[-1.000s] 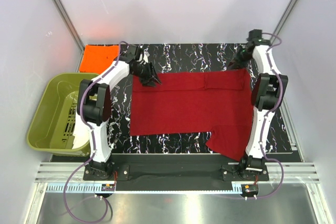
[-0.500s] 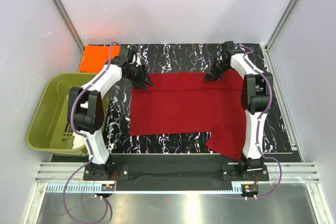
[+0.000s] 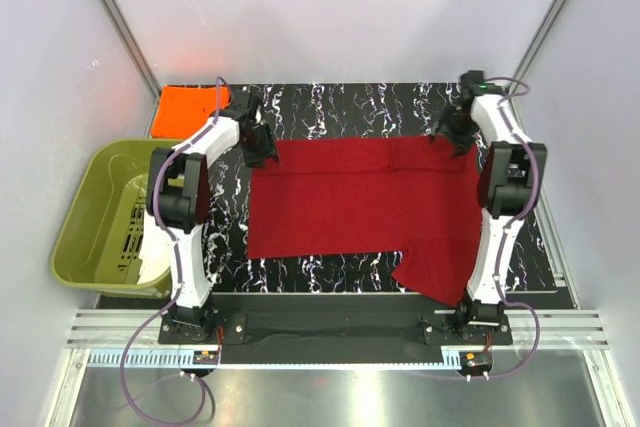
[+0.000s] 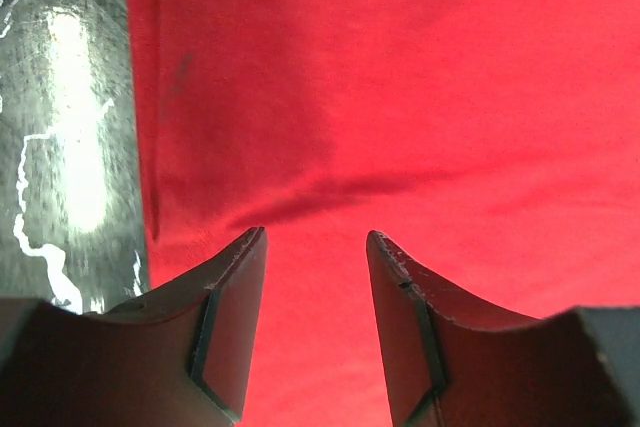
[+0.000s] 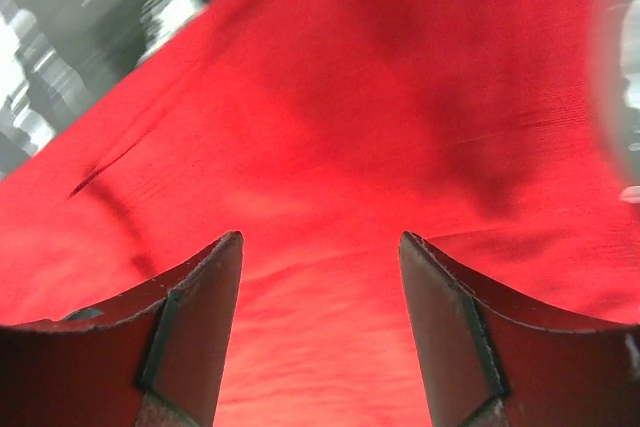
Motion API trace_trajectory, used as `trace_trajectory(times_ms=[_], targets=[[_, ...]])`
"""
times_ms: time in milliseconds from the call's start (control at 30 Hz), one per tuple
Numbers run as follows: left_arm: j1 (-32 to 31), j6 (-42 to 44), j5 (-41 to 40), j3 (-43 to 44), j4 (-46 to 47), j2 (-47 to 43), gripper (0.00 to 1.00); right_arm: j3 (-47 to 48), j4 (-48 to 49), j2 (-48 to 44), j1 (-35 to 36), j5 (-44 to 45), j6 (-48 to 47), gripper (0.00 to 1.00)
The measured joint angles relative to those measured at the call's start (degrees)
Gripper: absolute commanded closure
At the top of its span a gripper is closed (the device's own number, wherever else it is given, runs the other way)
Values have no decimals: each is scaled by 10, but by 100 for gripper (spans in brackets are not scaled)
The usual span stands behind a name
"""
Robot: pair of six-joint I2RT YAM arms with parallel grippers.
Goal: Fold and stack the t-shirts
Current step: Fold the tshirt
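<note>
My left gripper [image 4: 315, 239] and right gripper [image 5: 320, 239] both gape empty at the far corners of the dark crimson cloth t-shirt [image 3: 350, 202].

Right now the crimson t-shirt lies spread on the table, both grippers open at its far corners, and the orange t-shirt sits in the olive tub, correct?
Only the last part is wrong: the orange t-shirt lies outside the olive tub, beyond its far edge, as the top external view shows. The rest stands.
</note>
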Motion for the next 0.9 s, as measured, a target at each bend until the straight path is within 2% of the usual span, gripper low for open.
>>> trace_trajectory(times_ms=[167, 467, 667, 833, 900], targets=[[9, -12, -7, 12, -5, 45, 48, -13, 11, -3, -61, 19, -21, 28], [36, -37, 10, 99, -13, 103, 48, -9, 59, 48, -41, 19, -35, 27], [53, -43, 44, 161, -14, 145, 48, 81, 55, 101, -39, 23, -35, 27], [58, -42, 53, 198, -16, 166, 45, 214, 29, 175, -39, 21, -35, 26], [57, -37, 50, 201, -18, 167, 41, 261, 16, 200, -39, 21, -33, 19]])
